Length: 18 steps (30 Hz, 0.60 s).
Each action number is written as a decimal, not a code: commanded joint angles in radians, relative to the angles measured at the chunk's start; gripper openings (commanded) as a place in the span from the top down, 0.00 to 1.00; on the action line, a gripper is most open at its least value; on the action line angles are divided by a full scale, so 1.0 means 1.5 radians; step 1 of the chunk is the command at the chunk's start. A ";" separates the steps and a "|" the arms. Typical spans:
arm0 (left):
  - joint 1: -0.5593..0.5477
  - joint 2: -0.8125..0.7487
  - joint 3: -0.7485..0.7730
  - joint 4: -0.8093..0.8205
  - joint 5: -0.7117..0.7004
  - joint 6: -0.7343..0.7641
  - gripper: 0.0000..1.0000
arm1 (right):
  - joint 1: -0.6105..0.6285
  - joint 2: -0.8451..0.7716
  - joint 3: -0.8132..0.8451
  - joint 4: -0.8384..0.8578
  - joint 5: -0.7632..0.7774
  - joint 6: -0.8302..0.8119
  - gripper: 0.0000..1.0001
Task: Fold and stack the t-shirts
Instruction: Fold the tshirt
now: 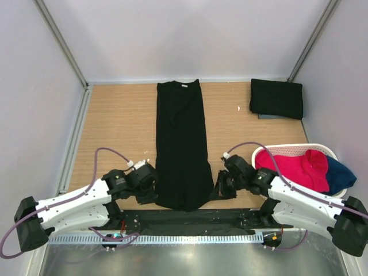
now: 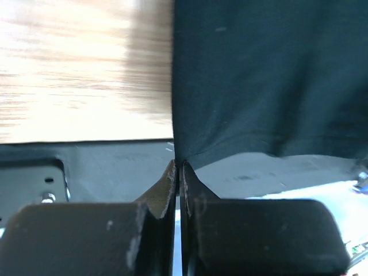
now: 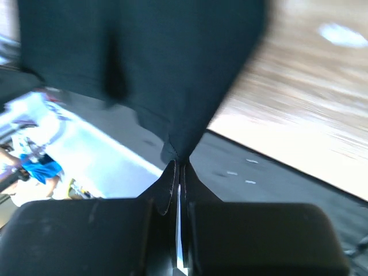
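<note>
Your left gripper [image 1: 148,196] and right gripper [image 1: 221,188] each pinch a near corner of the shirt [image 1: 181,144], which lies stretched from 12 to 6 o'clock. A folded shirt [image 1: 276,99] sits at 2 o'clock. Both grips hold only the hem edge, so I judge that an uneven lift can let the cloth slip and skew the fold.

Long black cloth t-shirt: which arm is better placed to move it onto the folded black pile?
Probably right: the folded black pile lies far right, on the side of the right gripper, which pinches the hem of the long black cloth t-shirt.
</note>
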<state>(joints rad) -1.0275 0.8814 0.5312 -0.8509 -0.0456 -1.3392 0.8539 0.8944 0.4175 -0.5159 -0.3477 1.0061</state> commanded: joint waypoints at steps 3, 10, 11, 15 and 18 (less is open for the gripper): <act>0.039 -0.004 0.110 -0.079 -0.066 0.079 1.00 | 0.003 0.034 0.148 -0.013 0.052 -0.002 0.99; 0.262 0.072 0.187 -0.024 -0.036 0.257 1.00 | -0.107 0.151 0.264 -0.003 0.052 -0.092 0.98; 0.294 0.102 0.222 -0.018 -0.028 0.275 1.00 | -0.137 0.180 0.290 0.009 0.032 -0.100 0.99; 0.330 0.217 0.331 -0.009 -0.026 0.354 1.00 | -0.185 0.276 0.388 -0.003 0.014 -0.171 0.99; 0.371 0.280 0.379 0.020 0.003 0.393 1.00 | -0.215 0.355 0.449 -0.005 -0.008 -0.185 0.99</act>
<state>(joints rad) -0.5266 1.2411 1.0298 -0.8829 -0.0795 -0.8761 0.5632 1.3460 0.9905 -0.5392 -0.3084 0.8074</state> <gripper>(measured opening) 0.006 0.029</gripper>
